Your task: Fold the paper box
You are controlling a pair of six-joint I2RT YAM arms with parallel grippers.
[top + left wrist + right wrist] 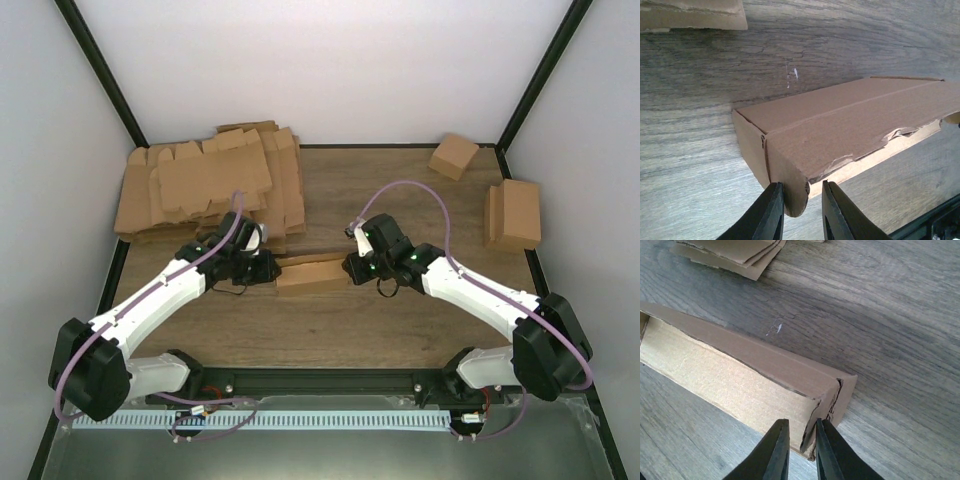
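The paper box (312,272) is a long shallow brown cardboard box lying mid-table between my two grippers. My left gripper (266,268) is at its left end. In the left wrist view the jaws (801,197) stand apart around the rounded end flap of the box (840,120); the flap touches the left finger, with a gap to the right finger. My right gripper (353,267) is at the right end. In the right wrist view the jaws (802,432) narrowly straddle the folded end wall of the box (740,375), which lies against the right finger.
A pile of flat brown blanks (210,185) lies at the back left, just behind the left gripper. A small cube-like box (453,155) stands at the back right, and a larger folded box (513,213) near the right edge. Walls enclose the table.
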